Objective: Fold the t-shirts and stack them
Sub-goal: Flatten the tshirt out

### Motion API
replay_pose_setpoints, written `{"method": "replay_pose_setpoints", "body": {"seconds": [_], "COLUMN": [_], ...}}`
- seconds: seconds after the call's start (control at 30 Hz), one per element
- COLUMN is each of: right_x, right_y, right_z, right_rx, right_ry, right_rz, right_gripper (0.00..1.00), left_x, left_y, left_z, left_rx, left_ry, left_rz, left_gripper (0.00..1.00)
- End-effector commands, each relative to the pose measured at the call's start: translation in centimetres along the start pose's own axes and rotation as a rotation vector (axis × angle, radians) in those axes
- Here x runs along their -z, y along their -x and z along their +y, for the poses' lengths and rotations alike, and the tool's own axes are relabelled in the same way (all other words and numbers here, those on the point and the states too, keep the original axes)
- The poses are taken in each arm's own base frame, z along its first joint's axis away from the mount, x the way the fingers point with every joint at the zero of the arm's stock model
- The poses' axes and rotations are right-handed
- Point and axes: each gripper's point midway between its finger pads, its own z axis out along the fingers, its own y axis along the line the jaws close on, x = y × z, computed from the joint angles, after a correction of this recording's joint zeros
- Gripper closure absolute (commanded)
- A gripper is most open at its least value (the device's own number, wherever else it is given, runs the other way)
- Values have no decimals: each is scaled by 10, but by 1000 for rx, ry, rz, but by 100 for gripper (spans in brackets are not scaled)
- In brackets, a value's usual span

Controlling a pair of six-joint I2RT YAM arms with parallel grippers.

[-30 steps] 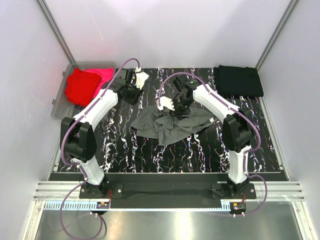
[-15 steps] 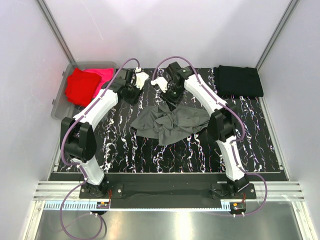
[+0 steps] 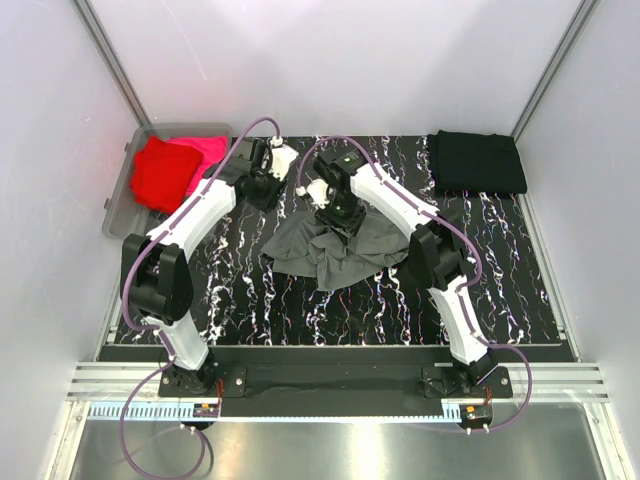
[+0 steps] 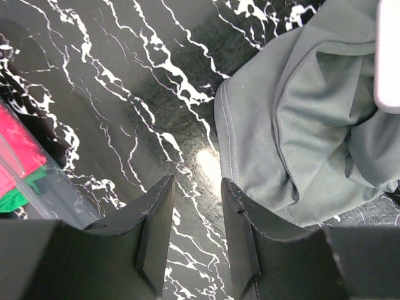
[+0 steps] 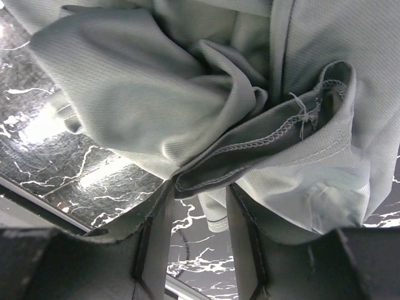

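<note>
Right gripper [image 5: 199, 190], jaws parted and pinching nothing, hangs over the far side of the crumpled dark grey shirt [image 3: 340, 250] midway between the left and right edges of the table [image 3: 250, 300], nearer its hem than the empty, parted left gripper [image 4: 197, 182].

The left arm [image 3: 195, 215] and the right arm [image 3: 395, 200] are both built of glossy white tapered links joined by bulky black cylindrical joints. A thin mauve cable [image 3: 258, 121] loops along each arm. The left gripper [image 4: 197, 181] and the right gripper [image 5: 200, 187] each carry two flat, matte black, wedge-shaped fingers [image 4: 156, 231].
</note>
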Motion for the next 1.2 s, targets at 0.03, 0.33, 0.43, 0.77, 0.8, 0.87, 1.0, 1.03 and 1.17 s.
{"method": "replay_pose_setpoints", "body": {"seconds": [0.03,0.33,0.43,0.77,0.8,0.87,1.0,1.03,1.17], "right_x": [15,7,2,23,43,74,161,174,231], "right_y": [-12,-8,-6,19,26,27,24,22,12], "right_z": [-9,-19,-19,-41,-50,-72,-104,-108,-118], "right_rx": [-22,-26,-17,-3,-10,-45,-105,-114,-145], "right_ry": [-61,-93,-81,-168,-214,-305,-462,-483,-573], "right_rz": [34,32,36,-62,-123,-188,-374,-401,-512], "right_gripper": [55,57,60,100,100,100,100,100,100], "left_x": [14,17,17,15,16,14,6,2,-13], "left_y": [18,15,17,16,14,10,-1,-2,-12], "left_z": [1,-2,0,1,2,4,1,-3,-13], "left_rx": [4,28,28,21,6,-8,-50,-62,-93], "left_ry": [2,2,6,10,16,27,6,-17,-83], "left_rz": [-89,-93,-95,-91,-87,-76,-63,-63,-36], "left_gripper": [60,60,60,60,60,60,60,60,60]}}
